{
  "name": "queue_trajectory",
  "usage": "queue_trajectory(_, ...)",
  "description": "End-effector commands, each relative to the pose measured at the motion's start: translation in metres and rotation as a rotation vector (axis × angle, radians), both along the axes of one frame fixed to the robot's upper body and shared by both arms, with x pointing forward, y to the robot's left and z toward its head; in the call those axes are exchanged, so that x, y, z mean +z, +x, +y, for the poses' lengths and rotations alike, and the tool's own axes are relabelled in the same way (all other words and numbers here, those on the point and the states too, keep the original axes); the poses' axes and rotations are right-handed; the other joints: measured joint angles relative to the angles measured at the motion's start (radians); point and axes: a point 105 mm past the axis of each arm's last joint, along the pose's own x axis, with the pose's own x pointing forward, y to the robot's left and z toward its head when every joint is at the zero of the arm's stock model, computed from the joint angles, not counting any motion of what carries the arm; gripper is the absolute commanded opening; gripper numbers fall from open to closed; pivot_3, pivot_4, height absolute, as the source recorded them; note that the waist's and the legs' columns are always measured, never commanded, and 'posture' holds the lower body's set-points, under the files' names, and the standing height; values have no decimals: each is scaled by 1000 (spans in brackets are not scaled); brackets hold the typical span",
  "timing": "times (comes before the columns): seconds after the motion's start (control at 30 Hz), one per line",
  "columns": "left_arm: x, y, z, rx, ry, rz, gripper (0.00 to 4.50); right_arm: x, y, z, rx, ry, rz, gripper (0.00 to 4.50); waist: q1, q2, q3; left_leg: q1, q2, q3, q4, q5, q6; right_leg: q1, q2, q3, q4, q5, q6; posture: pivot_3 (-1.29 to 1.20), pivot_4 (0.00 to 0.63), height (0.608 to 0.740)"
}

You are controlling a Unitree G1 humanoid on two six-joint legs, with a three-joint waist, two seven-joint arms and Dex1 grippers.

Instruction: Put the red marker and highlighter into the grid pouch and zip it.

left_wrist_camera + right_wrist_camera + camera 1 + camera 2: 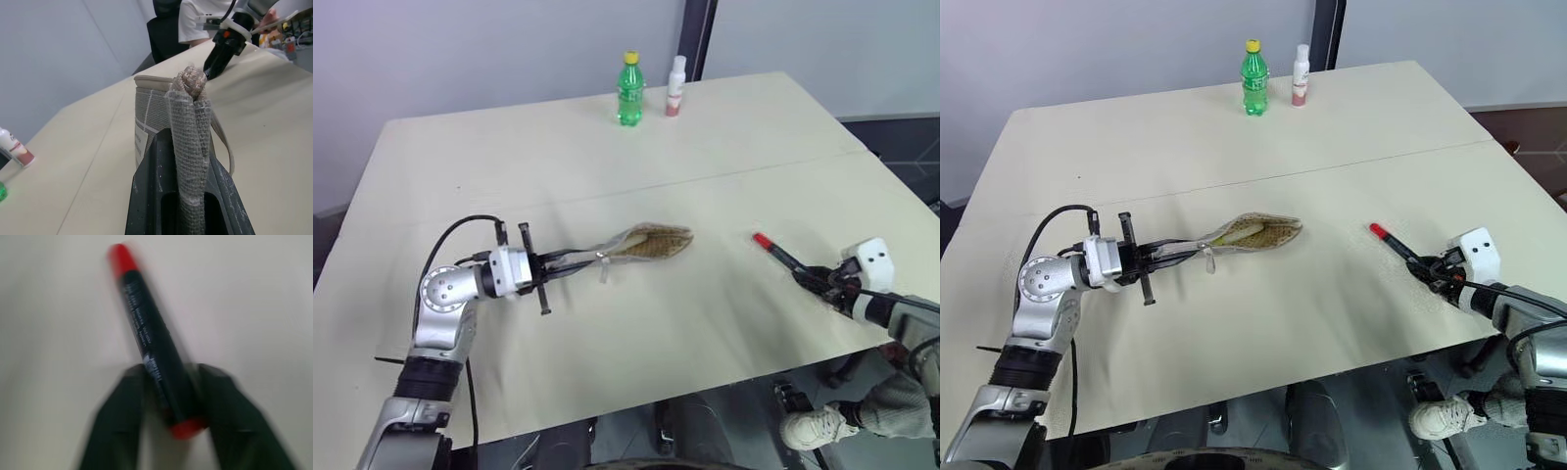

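Left claw [570, 262]: fully closed, clamped on one end of the grid pouch [646, 245], pointing level across the tabletop [607, 157] toward the right side. Pouch: held out sideways from the claw, mouth gaping open and facing up, a pale yellow shape visible inside, probably the highlighter [1239, 233]; loose strap hanging near the gripped end. Right claw [168, 396]: low over the tabletop near its right front edge, fingers [117, 416] set on either side of the rear end of the red marker [149, 340]; from the blurred wrist view, firm contact cannot be confirmed. Marker: lying on the tabletop, red cap aimed away from the claw toward the pouch, well apart from the pouch. Far edge of tabletop: green bottle [629, 90] with yellow cap, upright, just beside a small white bottle [676, 86].
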Motion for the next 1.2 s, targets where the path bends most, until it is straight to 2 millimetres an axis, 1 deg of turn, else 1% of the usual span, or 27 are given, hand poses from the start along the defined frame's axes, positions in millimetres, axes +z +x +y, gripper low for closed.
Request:
queue_trajectory(0.03, 9, -2, 3, 20, -5, -47, 0, 43, -4, 31, 188, 26, -157, 414, 2, 0, 0, -1, 0, 0, 0, 0, 0, -1, 0, 0, 0, 0, 0, 0, 150, 740)
queue_trajectory(0.1, 9, -1, 2, 21, -6, -46, 0, 69, -11, 56, 305, 92, -247, 414, 1, 0, 0, -2, 0, 0, 0, 0, 0, -1, 0, 0, 0, 0, 0, 0, 150, 740)
queue_trajectory(0.17, 8, 0, 1, 19, -7, -45, 0, 84, -22, 77, 411, 116, -285, 414, 1, 0, 0, -2, 0, 0, 0, 0, 0, -2, 0, 0, 0, 0, 0, 0, 150, 740)
queue_trajectory(0.23, 8, 1, -1, 16, -10, -44, 0, 89, -32, 98, 505, 102, -283, 414, 3, -1, 0, -2, 1, -1, 0, 0, 0, -2, 1, 0, 0, 0, 0, 0, 150, 740)
queue_trajectory(0.33, 9, 2, -3, 8, -12, -46, 0, 77, -42, 118, 613, -1, -243, 414, 5, -1, 1, -3, 1, -2, 0, 0, 0, -1, 1, -1, -1, 0, 0, 0, 150, 740)
queue_trajectory(0.4, 10, 3, -5, -2, -11, -50, 0, 67, -37, 125, 624, -69, -234, 414, 3, -1, 1, -3, 0, -2, 1, 0, -1, -1, 0, -1, -2, 0, 0, 0, 150, 740)
queue_trajectory(0.5, 10, 3, -7, -14, -8, -53, 0, 57, -20, 122, 553, -112, -244, 414, -1, -1, 1, -3, 1, -2, 1, -2, -3, -2, 0, -2, -7, 1, -1, 0, 150, 740)
queue_trajectory(0.6, 8, 1, -9, -34, 11, -57, 0, 60, -13, 127, 554, -121, -286, 414, -2, -1, 1, -3, 3, -1, 1, -2, -3, -1, 1, -4, -12, 4, -1, 0, 150, 740)
queue_trajectory(0.67, 7, -1, -11, -49, 27, -61, 0, 63, -11, 129, 568, -123, -298, 414, 0, -1, 1, -4, 3, -1, 1, -2, -3, -1, 1, -4, -13, 5, -1, 0, 150, 740)
queue_trajectory(0.77, 7, -2, -13, -67, 48, -74, 0, 54, -12, 130, 676, -314, -293, 414, 4, -1, 1, -5, 3, -1, -1, -1, 0, 0, 1, -4, -14, 5, -1, 0, 150, 740)
queue_trajectory(0.83, 5, -3, -15, -88, 79, -93, 0, 52, -11, 134, 743, -411, -302, 414, 4, -1, 1, -5, 2, -1, -2, -1, 0, 0, 1, -5, -14, 5, -1, 0, 150, 740)
queue_trajectory(1.0, 5, -3, -21, -136, 128, -140, 0, 60, -3, 156, 909, -601, -387, 414, 0, -1, 1, -5, 4, 0, -3, 0, 0, -1, 2, -5, -14, 6, -1, 0, 150, 740)
queue_trajectory(1.2, 8, -2, -27, -172, 119, -150, 0, 66, 8, 198, 991, -619, -520, 414, 1, -1, 1, -5, 4, 0, -2, 0, 0, -1, 2, -5, -13, 6, -1, 0, 150, 740)
